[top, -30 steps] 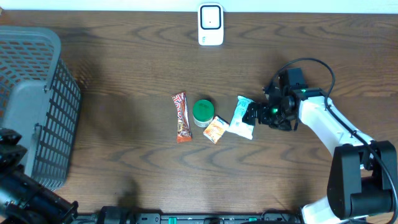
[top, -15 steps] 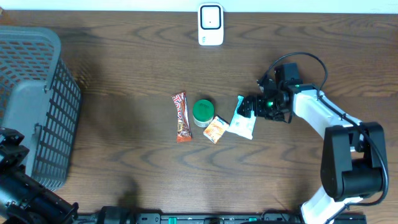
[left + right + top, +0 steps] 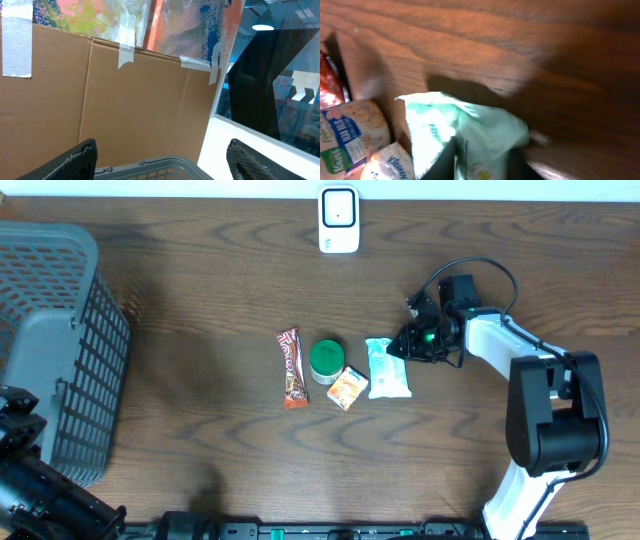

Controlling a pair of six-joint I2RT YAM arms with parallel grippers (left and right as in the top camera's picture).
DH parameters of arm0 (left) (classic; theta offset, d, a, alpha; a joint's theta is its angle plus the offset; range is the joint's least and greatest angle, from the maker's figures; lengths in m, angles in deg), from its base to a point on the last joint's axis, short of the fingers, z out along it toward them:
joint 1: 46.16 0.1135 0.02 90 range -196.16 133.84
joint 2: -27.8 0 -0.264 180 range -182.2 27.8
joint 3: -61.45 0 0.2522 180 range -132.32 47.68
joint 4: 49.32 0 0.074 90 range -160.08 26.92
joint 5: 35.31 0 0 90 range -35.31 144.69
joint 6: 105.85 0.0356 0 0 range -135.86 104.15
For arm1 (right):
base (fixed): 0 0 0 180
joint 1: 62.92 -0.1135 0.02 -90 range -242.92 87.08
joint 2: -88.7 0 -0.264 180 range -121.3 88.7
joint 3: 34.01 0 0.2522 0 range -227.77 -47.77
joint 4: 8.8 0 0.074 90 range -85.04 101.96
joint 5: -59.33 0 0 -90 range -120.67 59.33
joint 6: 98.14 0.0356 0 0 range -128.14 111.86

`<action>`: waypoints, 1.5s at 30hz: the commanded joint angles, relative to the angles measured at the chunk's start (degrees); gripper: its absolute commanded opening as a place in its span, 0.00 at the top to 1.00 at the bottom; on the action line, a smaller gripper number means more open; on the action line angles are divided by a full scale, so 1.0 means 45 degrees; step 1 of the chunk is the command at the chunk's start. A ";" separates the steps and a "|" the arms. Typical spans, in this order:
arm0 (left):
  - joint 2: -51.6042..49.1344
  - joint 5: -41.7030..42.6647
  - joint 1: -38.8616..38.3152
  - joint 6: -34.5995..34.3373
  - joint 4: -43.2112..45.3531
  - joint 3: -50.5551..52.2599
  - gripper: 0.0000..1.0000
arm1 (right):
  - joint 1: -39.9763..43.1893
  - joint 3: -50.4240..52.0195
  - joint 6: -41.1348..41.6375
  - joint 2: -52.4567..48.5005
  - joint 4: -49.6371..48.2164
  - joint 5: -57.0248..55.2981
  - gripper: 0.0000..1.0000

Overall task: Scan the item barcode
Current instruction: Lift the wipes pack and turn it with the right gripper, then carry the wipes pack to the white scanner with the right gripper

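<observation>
Within the last second the right gripper [image 3: 400, 348] has been brought in along the right side of the pale green packet [image 3: 388, 372]. Its jaws, spread wide a moment ago, have been closed on the packet's upper right corner. In the right wrist view the wrapper is seen bunched between the 2 dark fingers [image 3: 439, 165], although that picture is blurred.

The packet has been swung by the contact from a slant to nearly square with the edges of the table [image 3: 200, 290]. It lies right of the table's middle, about halfway between the far and near edges, just beside the orange sachet [image 3: 346, 388]. No lift can be made out yet.

The grasp is therefore judged made. The raise and the carry to the white scanner [image 3: 339, 220] at the middle of the far edge are judged still to be done. Which face bears the barcode cannot be told.

The left gripper [image 3: 162, 147] is held wide open as before, with nothing between its fingers, above the rim of the basket [image 3: 150, 164] at the table's left edge.
</observation>
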 commanded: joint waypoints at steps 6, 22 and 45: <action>0.0131 0.0160 0.0068 -0.0073 0.0092 0.0034 0.17 | -0.0214 0.1234 -0.0379 -0.1928 0.0476 -0.1044 0.99; 0.0131 0.0209 0.0068 -0.0078 0.0097 0.0034 0.17 | 0.0933 0.0777 0.1117 0.5654 0.4473 0.3123 0.99; 0.0325 0.0209 0.0068 -0.1316 0.0092 0.0034 0.17 | 0.0743 0.0777 0.3376 1.1395 0.2375 -0.0355 0.99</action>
